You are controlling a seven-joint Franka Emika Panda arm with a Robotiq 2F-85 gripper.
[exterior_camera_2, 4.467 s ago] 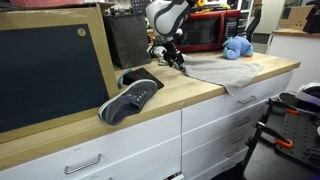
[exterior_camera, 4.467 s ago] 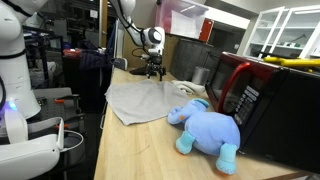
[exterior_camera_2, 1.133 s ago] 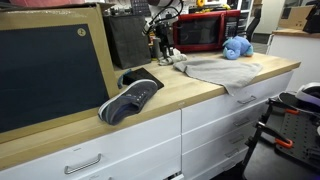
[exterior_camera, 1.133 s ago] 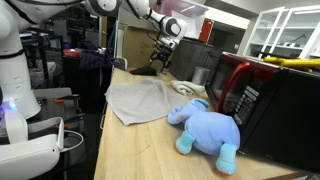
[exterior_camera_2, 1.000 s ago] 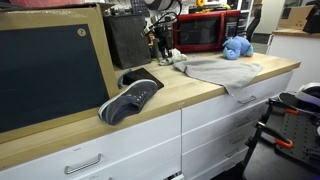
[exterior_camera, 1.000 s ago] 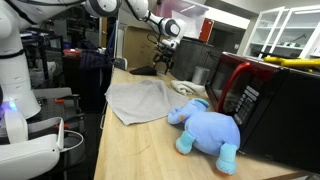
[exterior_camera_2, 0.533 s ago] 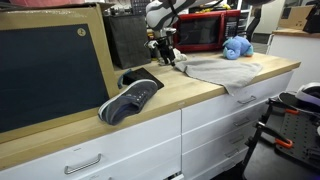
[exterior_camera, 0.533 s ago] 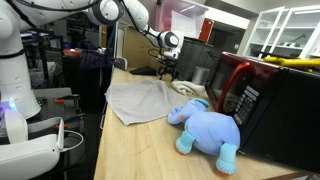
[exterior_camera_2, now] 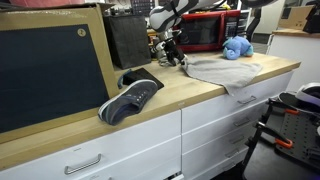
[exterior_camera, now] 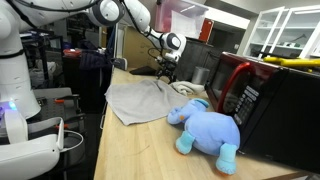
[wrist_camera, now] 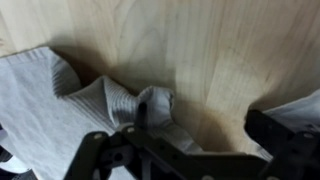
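Observation:
A grey cloth [exterior_camera: 135, 100] lies spread on the wooden counter [exterior_camera: 140, 150], also seen as the cloth [exterior_camera_2: 220, 68] in an exterior view. My gripper [exterior_camera: 167, 78] hangs low over the cloth's far corner, by the counter's back end; in an exterior view the gripper [exterior_camera_2: 170, 57] is just above the cloth's edge. In the wrist view the gripper [wrist_camera: 200, 125] stands open, one finger by a bunched fold of the cloth [wrist_camera: 90, 105], the other over cloth at the right. Nothing is between the fingers.
A blue plush toy [exterior_camera: 207, 128] lies by a red and black microwave [exterior_camera: 255, 95]. A grey shoe [exterior_camera_2: 130, 97] rests beside a box with a dark panel [exterior_camera_2: 50, 65]. Drawers run under the counter's front.
The gripper has shifted slightly along the counter. The jaws stayed open. Cloth, toy and shoe have not moved.

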